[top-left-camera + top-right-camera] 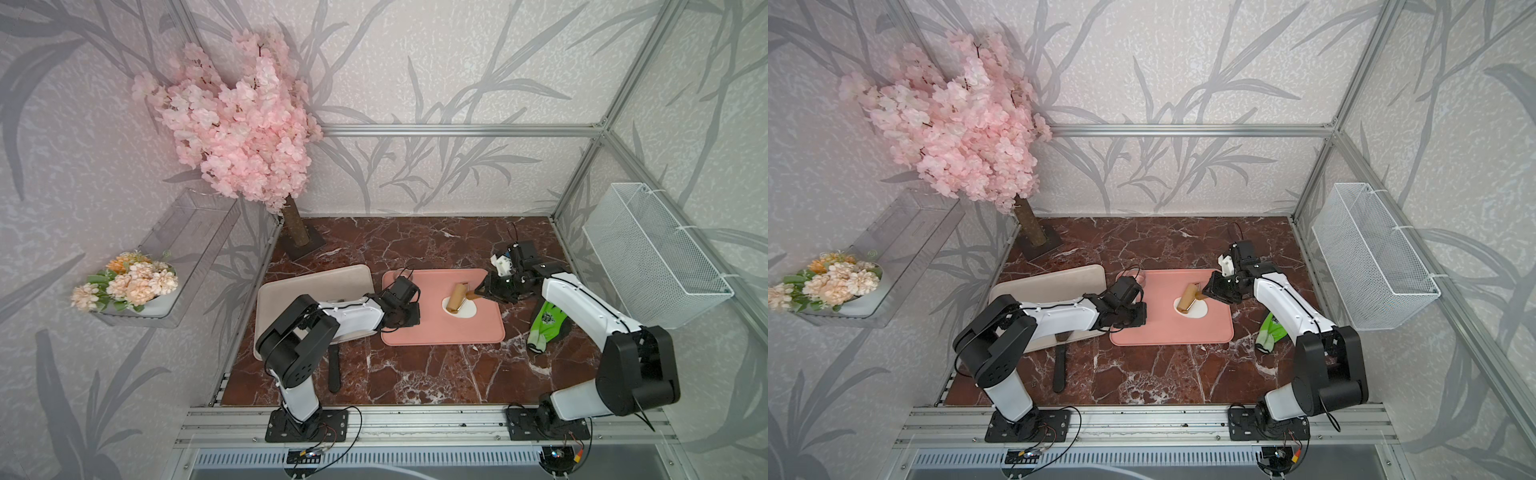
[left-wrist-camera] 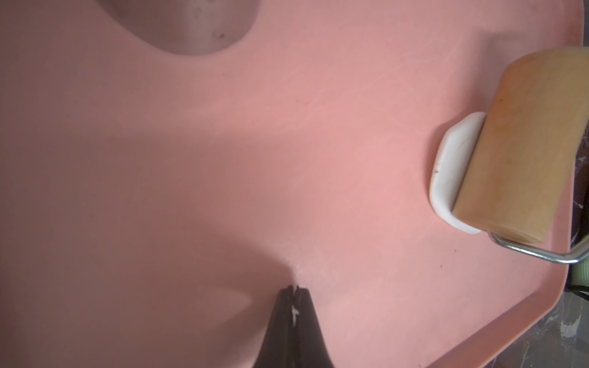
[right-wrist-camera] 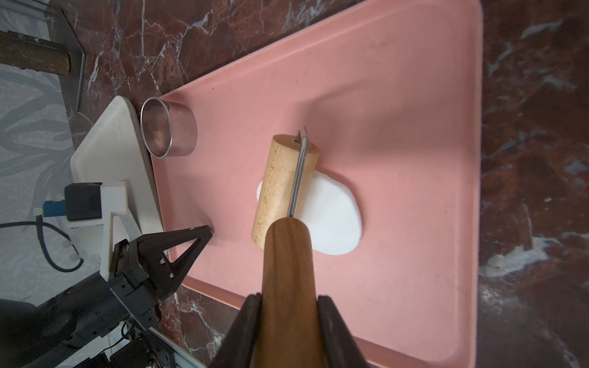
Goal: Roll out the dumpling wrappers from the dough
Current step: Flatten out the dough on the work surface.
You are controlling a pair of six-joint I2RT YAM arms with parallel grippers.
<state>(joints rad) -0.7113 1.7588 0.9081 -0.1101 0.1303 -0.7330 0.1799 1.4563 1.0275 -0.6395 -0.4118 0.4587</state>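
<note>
White dough [image 3: 334, 220] half under roller [image 3: 282, 186], right gripper [image 3: 290, 301] clamping its handle, left gripper [image 2: 294, 283] closed empty; uneven pressure could tear it.

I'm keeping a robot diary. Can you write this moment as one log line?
right gripper: shut on wooden roller handle | wooden roller: resting on dough | left gripper: shut, tips on pink mat | dough: flattened oval

Pink mat [image 1: 440, 332] front strip bare, room to pass; roller [image 3: 283, 181] on dough [image 3: 334, 216] blocks mid; cup [image 3: 181, 133] at far-left corner; left tool [image 3: 207, 229] tip on mat's left edge; glove [image 1: 546, 324] on desk [image 1: 415, 374] near mat's rt side.
</note>
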